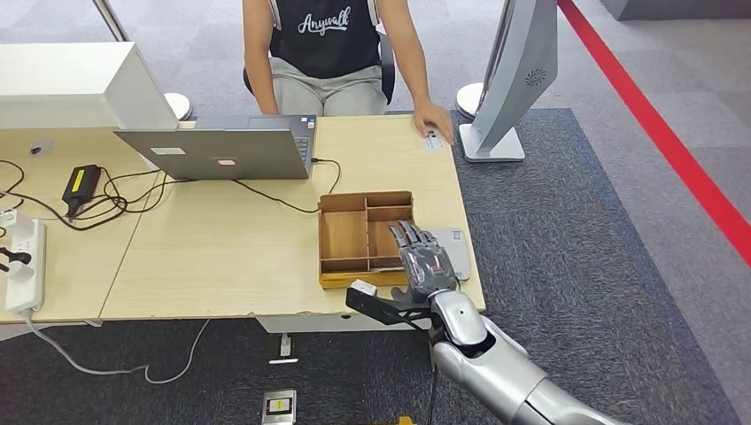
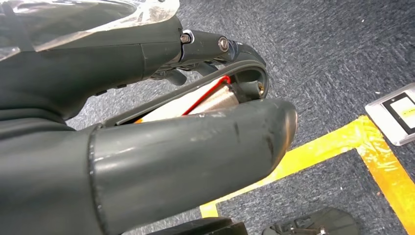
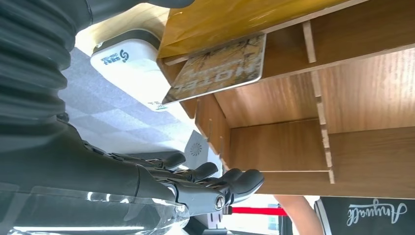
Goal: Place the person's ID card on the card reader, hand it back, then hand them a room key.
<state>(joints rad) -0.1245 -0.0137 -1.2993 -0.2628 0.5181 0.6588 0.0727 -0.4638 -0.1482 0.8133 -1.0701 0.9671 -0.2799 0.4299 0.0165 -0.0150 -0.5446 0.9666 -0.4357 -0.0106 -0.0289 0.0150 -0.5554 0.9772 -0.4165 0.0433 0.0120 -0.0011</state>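
Cards here are thin, stiff and light, and their slick faces give fingers little purchase when they lie flat. The room key (image 3: pixel 218 68), printed with a hotel name, rests in a compartment of the wooden tray (image 1: pixel 341 235), one edge jutting past the tray wall toward the white card reader (image 3: pixel 132 61); that free edge looks like the best place to pinch it, thumb under and a finger on top. The right hand (image 1: pixel 423 261) hovers over the tray's near corner, fingers (image 3: pixel 235 178) extended, lightly curled and holding nothing, the key between them and the thumb. The ID card (image 1: pixel 432 140) appears to lie far ahead of the fingers, under the person's hand (image 1: pixel 434 119) at the far edge of the worktop (image 1: pixel 221 248).

Head view gives the layout; right wrist view alone reveals the key and reader face. The left hand (image 2: pixel 147 161) hangs over carpet; whether its fingers are closed, I cannot tell.
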